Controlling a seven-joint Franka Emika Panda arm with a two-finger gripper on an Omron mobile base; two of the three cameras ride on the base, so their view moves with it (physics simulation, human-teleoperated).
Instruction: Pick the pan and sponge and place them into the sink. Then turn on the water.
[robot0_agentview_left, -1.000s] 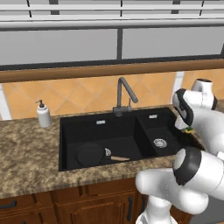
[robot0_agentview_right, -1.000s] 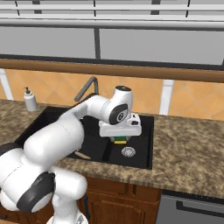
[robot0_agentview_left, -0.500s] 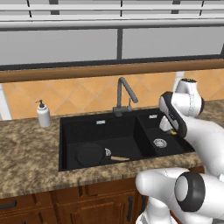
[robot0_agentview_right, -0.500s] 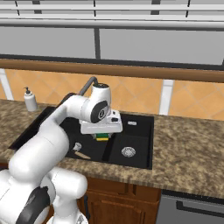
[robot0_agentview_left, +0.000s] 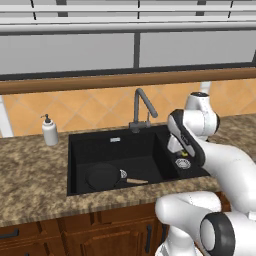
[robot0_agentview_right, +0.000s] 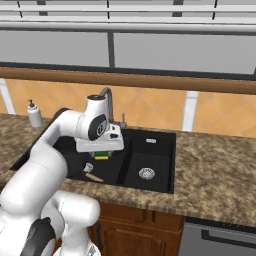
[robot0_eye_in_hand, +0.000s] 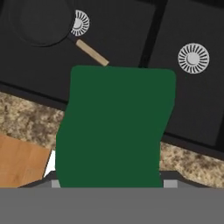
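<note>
Two of the task's items are already over or inside the black rectangular double-basin sink (robot0_agentview_left: 115, 150), biggest thing in play, sunk into the speckled brown granite counter (robot0_agentview_left: 30, 170). Larger left basin, smaller right one, a silver drain in each.

Dark grey angular faucet (robot0_agentview_left: 141, 107) stands at the back rim between the basins, spout reaching forward. No stream visible, so water looks off; that step is last anyway.

Small round black frying pan with thin light wooden handle (robot0_agentview_left: 103, 176) lies flat on the floor of the left basin, handle pointing toward the divider. Judged done: it sits low and out of the way, leaving free floor beside it.

White arm's two-finger gripper (robot0_agentview_right: 102, 153) hangs above the sink, roughly over the divider on the left-basin side, pointing down. It grips the small rectangular sponge, green one side and yellow the other (robot0_eye_in_hand: 114, 127); green face toward the hand camera, blocking most of the view, with a yellow edge showing under the hand in the right base view. Jaws stand wide because they span the block; the fingers themselves are hidden behind it.

Carry height clears the rim, so nothing drags on granite. Sponge is still well above the basin floor, so not placed yet.

White soap dispenser (robot0_agentview_left: 49, 131) stands on the counter left of the sink, well apart, irrelevant.
</note>
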